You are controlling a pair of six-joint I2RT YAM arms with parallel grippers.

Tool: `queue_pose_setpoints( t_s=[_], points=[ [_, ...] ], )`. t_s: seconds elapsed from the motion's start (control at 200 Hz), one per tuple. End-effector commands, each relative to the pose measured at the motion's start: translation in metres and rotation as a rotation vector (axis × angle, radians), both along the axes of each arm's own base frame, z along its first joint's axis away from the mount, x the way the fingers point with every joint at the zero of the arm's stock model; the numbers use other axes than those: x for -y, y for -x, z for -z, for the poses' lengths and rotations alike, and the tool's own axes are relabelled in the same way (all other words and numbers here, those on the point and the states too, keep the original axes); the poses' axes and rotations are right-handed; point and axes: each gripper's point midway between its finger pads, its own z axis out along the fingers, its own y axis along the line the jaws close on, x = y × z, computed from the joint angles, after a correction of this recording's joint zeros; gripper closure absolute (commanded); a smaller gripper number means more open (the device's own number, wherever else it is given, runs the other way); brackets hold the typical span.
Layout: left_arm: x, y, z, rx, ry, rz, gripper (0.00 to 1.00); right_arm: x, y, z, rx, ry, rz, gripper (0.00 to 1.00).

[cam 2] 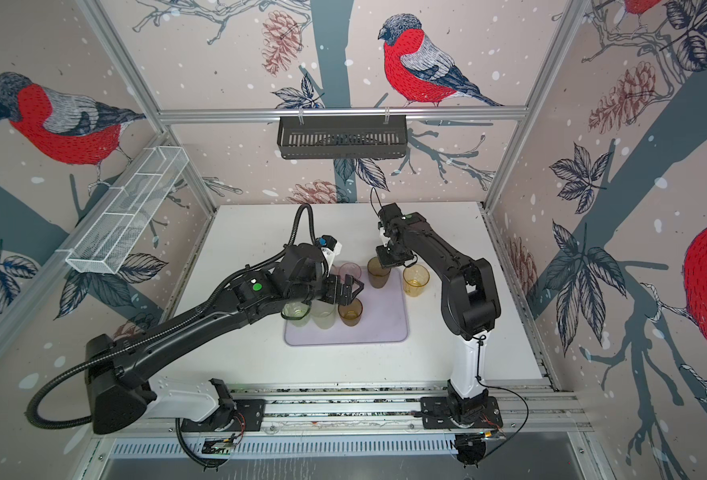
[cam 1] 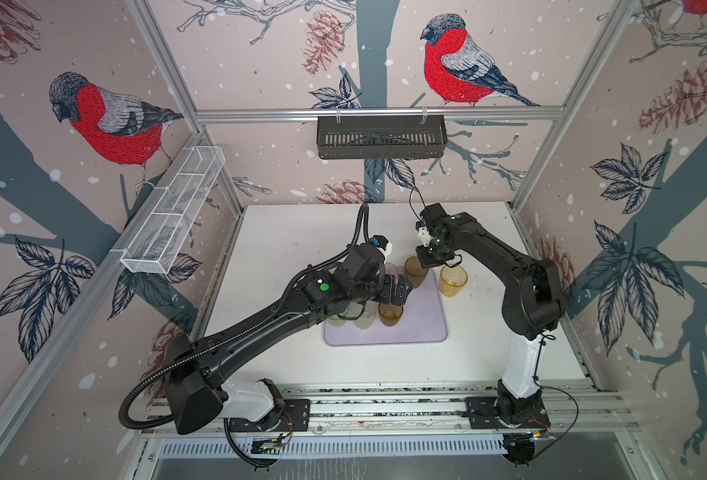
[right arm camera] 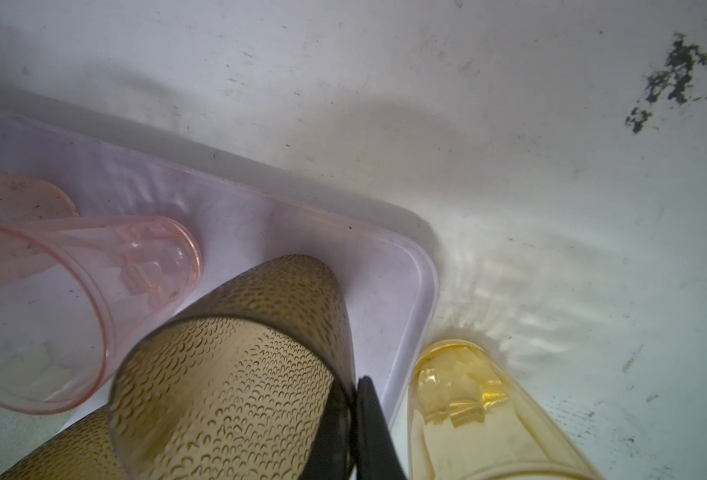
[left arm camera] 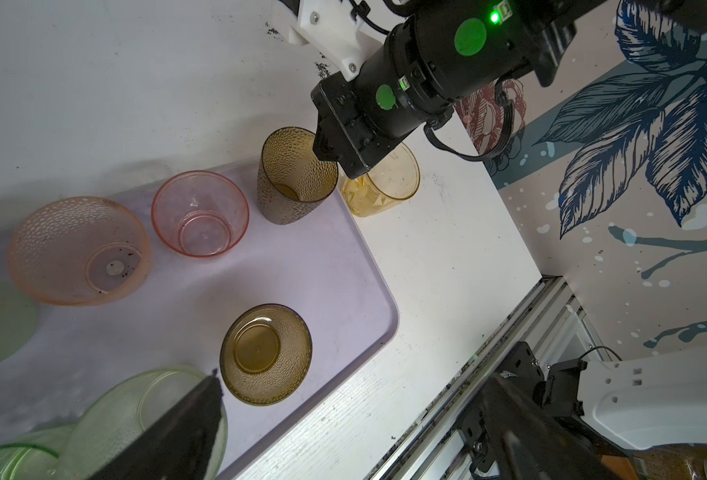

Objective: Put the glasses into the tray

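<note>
1. The tray [cam 1: 422,328] is smooth pale lavender plastic with a low rim and rounded corners. Its left end carries three translucent green glasses [cam 2: 323,318].
2. Middle: two pink glasses [left arm camera: 200,218], one dimpled and one smooth, and the near amber-brown glass [left arm camera: 265,353], dimpled and upright. The left hand [cam 1: 399,293] hovers above, fingers apart, empty.
3. Far right tray corner: the right hand [cam 1: 426,261] is pinched on the rim of the far amber-brown glass [left arm camera: 295,178], not yet released.
4. The yellow glass [cam 1: 453,281], faceted, stands on the counter [cam 1: 302,232] just beside the tray. Judged: one glass outstanding.
</note>
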Motion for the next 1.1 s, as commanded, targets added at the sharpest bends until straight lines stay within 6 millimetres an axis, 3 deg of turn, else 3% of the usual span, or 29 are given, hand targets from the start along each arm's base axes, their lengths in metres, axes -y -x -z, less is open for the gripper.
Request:
queue_pose_setpoints(
  t_s=[0.0,0.5,1.096],
  points=[
    [0.0009,-0.0049,-0.0081,0.026,0.025,-0.018,0.02,0.0016,0.0016,-0.0005,-0.001,0.005,-0.001,0.99],
    [0.0012,-0.0053,-0.0077,0.026,0.024,-0.019,0.02,0.0028,0.0021,0.0004,0.003,0.01,0.001,0.95],
    [0.0005,-0.0052,-0.0082,0.026,0.027,-0.022,0.02,0.0011,0.0015,-0.005,0.018,-0.005,0.002,0.81]
  ],
)
